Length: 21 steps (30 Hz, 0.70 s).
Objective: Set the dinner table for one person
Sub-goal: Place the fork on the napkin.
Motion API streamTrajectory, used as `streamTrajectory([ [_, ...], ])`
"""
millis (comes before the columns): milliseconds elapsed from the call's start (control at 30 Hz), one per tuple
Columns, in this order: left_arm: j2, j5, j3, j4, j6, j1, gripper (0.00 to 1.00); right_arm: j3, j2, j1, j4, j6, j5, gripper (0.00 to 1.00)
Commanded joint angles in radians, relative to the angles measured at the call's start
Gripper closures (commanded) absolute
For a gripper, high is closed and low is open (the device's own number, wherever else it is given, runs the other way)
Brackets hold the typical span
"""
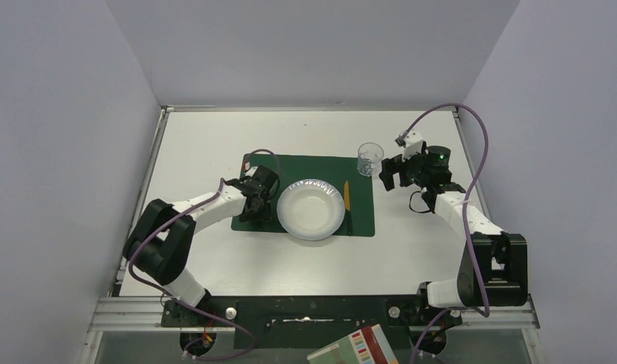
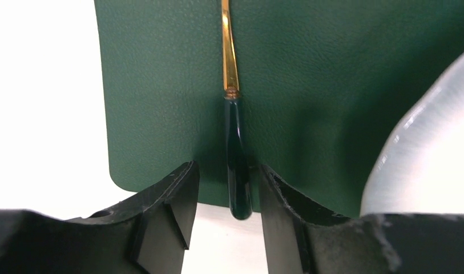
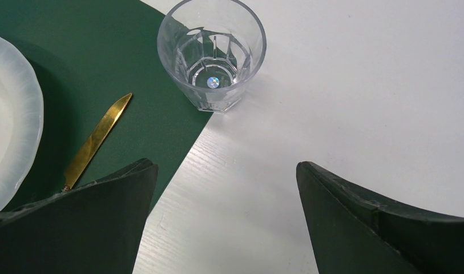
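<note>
White worktop [image 1: 199, 136], green placemat [image 2: 332, 85]: our left hand [image 2: 228, 168] sits half-wide astride the dark-handled utensil [image 2: 238, 148], closing to grip it; right hand [image 3: 226, 165] gapes, glass [image 3: 211, 51] just ahead. Next we close on the handle.

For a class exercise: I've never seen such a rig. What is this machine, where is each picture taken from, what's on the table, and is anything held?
Two robot arms stand at the near edge of a white table, each ending in a two-finger gripper. The wide picture is from a camera above and behind them; the others are from wrist cameras. On a green placemat lie a white plate, a gold knife right of it and a dark-handled utensil left of it; a glass stands at the mat's far right corner. The left gripper is open astride that utensil's handle; the right gripper is open and empty. Nothing is held.
</note>
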Motion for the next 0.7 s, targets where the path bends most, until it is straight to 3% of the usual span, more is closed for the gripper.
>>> streamTrajectory([
  [0, 0.054, -0.089, 0.066, 0.026, 0.008, 0.006, 0.63, 0.004, -0.017, -0.006, 0.050, 0.005, -0.019, 0.02],
  [100, 0.090, -0.095, 0.102, 0.014, 0.005, 0.006, 0.90, 0.003, -0.019, -0.006, 0.048, 0.004, -0.020, 0.02],
  [167, 0.106, -0.090, 0.118, 0.003, 0.000, 0.006, 1.00, 0.003, -0.019, -0.007, 0.049, 0.003, -0.021, 0.02],
  [400, 0.078, -0.051, 0.115, -0.007, 0.005, -0.004, 1.00, 0.003, -0.019, -0.006, 0.049, 0.002, -0.021, 0.02],
  [667, -0.075, -0.017, 0.009, 0.018, 0.023, 0.001, 1.00, 0.006, -0.011, -0.007, 0.050, 0.003, -0.020, 0.02],
])
